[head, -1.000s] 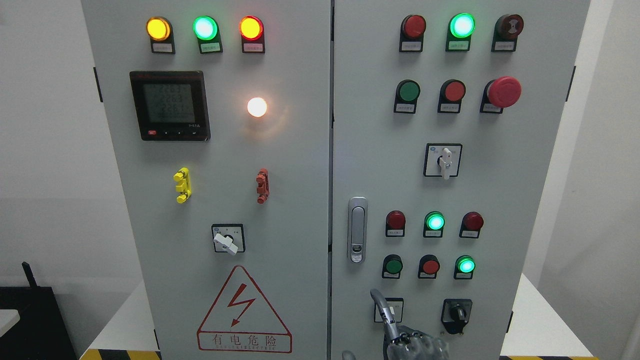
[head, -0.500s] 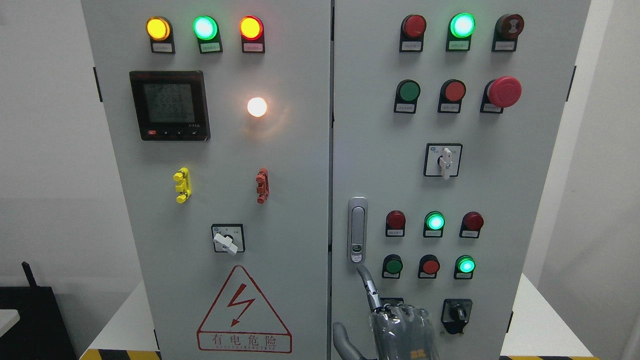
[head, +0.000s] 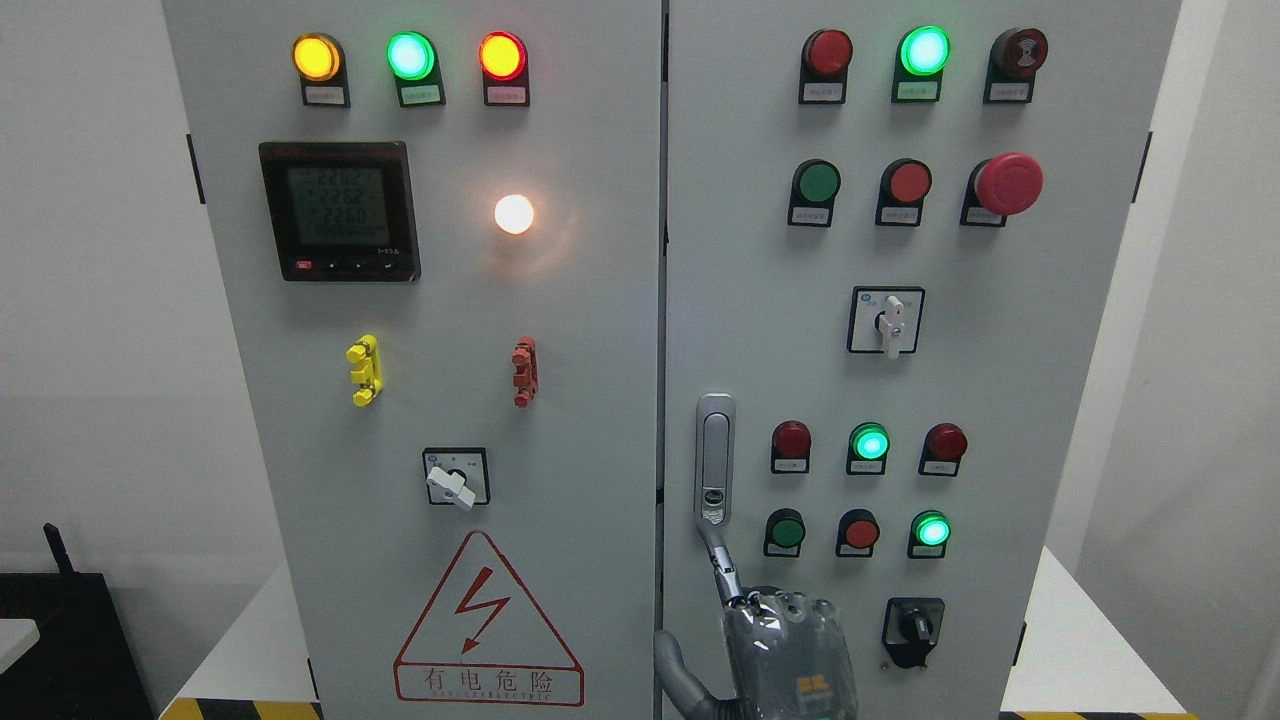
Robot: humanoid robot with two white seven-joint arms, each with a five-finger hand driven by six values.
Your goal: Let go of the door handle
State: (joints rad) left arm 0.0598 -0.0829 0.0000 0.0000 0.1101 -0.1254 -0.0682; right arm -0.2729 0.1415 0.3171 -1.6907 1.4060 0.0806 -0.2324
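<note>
You had one right hand [head: 790, 650] in view, one door handle [head: 714, 460] just above it, three knob switches [head: 885, 322] around it, and four lit green lamps [head: 869, 442] above it.

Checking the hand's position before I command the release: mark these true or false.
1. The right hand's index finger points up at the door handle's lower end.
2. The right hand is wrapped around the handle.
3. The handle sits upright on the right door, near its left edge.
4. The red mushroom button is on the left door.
1. True. The right hand has its index finger extended, with the tip at the lower end of the door handle.
2. False. Only that fingertip is at the handle; the other fingers are curled below it.
3. True. It stands upright on the right door.
4. False. The red mushroom button is on the right door, upper right.
</note>
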